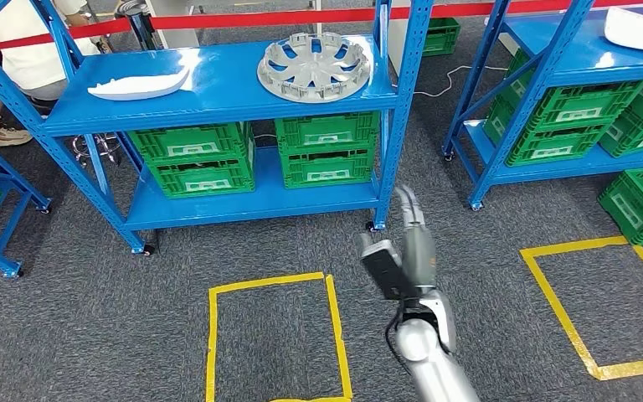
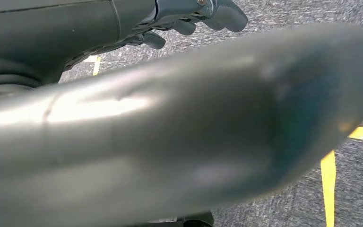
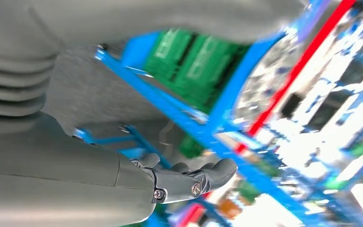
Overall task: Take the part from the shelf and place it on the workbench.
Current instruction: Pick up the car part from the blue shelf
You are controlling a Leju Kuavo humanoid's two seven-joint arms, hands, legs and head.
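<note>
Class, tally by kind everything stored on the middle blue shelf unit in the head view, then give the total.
Green crates: 4
White part: 1
Silver wheel cover: 1
Total: 6

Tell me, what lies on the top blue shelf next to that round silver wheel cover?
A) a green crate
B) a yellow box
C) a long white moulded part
C: in the head view a long white moulded part lies on the top blue shelf beside the round silver wheel cover; the green crates sit below.
</note>
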